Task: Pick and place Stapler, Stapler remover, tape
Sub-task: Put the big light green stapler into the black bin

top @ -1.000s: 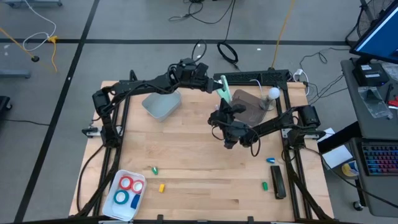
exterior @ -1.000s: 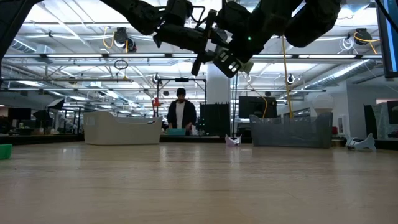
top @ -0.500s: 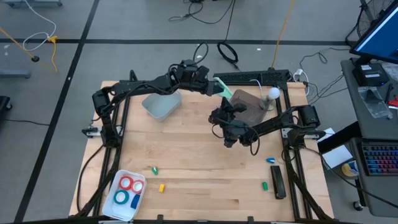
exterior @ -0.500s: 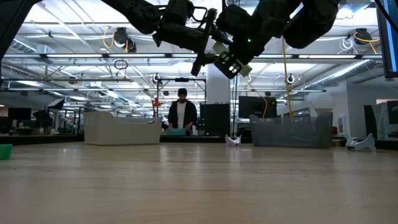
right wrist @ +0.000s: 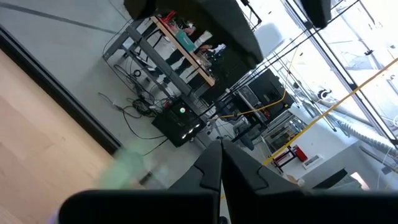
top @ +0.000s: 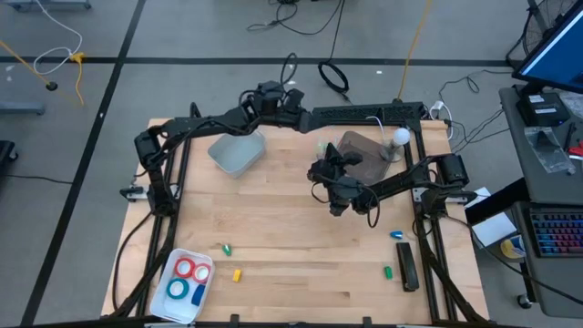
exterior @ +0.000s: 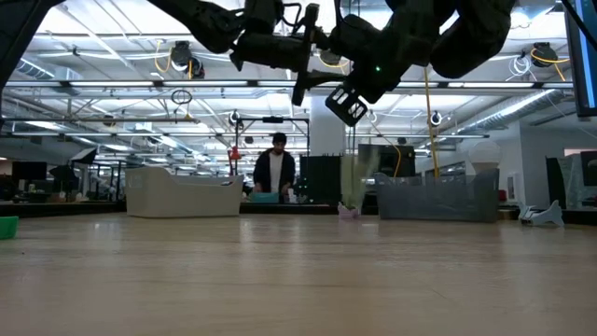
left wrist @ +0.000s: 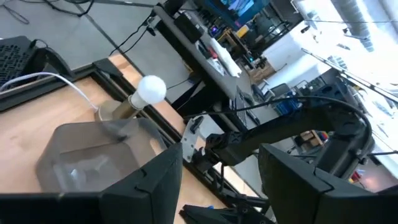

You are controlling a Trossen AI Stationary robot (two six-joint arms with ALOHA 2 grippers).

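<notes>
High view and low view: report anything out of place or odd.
A pale green thing shows as a blurred streak above the table, below the open left tool and held by neither tool. It seems to be dropping beside the dark bin. Nothing else stands out.

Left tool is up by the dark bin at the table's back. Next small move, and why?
Probably draw the left tool back toward its own side: its fingers stand apart with nothing between them, and a blurred pale green object shows beside the dark translucent plastic bin, so nothing remains to hold.
</notes>
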